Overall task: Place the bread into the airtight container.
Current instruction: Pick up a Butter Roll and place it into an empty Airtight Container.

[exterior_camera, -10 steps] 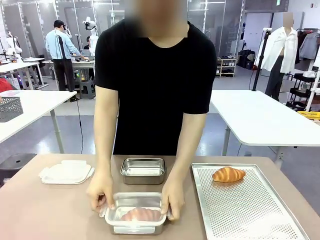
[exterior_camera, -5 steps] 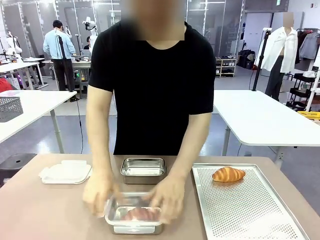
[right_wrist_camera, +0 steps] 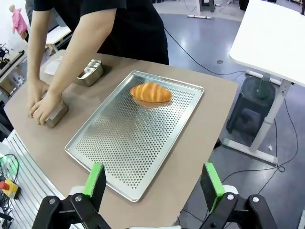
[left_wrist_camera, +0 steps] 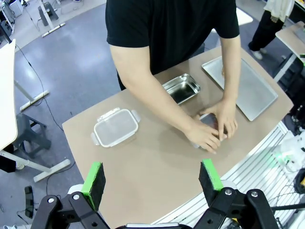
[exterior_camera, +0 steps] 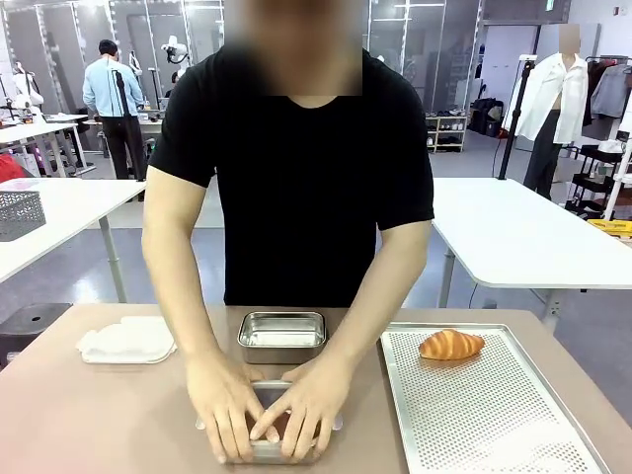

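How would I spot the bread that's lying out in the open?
Find the big perforated metal tray on the table's right side, seen from the robot. Near the middle of its far end lies the croissant, golden-brown and curved, unlike the grey steel container beside the tray.

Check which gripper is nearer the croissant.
Right. The right gripper hangs over the tray's near end, croissant straight ahead of it. The left gripper hangs over the table's opposite side, the person's hands between it and the tray.
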### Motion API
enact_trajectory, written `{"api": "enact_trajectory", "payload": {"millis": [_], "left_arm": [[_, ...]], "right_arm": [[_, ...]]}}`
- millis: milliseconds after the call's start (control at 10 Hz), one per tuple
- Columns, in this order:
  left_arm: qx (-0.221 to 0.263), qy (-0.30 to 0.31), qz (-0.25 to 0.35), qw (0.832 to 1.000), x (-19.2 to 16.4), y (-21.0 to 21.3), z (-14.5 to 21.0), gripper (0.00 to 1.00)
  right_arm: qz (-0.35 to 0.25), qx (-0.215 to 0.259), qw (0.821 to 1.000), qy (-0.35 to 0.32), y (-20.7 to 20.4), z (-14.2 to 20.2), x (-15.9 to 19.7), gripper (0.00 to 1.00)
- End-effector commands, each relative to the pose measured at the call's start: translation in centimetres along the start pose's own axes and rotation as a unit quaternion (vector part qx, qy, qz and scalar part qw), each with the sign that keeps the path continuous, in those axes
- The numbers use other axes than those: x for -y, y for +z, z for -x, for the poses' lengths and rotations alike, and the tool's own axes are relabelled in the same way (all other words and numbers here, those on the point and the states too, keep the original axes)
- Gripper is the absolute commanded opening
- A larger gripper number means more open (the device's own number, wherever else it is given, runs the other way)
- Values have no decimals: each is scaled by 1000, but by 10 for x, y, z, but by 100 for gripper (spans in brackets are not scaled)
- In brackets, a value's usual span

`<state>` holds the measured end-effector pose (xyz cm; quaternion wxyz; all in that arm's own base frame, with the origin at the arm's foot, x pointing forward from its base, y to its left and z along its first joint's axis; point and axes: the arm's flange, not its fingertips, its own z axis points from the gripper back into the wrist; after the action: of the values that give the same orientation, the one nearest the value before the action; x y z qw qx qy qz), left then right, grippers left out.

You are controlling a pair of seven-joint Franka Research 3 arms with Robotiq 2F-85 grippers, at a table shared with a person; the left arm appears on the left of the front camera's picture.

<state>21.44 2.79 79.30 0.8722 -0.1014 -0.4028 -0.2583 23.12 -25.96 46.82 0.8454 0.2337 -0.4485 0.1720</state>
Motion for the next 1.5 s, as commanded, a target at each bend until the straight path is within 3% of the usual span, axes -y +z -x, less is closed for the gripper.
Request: {"api": "enact_trajectory", "payload": {"millis": [0, 1300, 1400], "left_arm": [[0, 1, 0, 1000, 0, 0, -1, 100], [0, 1, 0, 1000, 0, 0, -1, 100], [0, 1, 0, 1000, 0, 0, -1, 100]], "right_arm": [[-3, 7, 1000, 10, 1, 1, 2, 100], [-1, 0, 1000, 1, 0, 1, 0, 100], [2, -9, 1000, 30, 1, -14, -10, 100]]}}
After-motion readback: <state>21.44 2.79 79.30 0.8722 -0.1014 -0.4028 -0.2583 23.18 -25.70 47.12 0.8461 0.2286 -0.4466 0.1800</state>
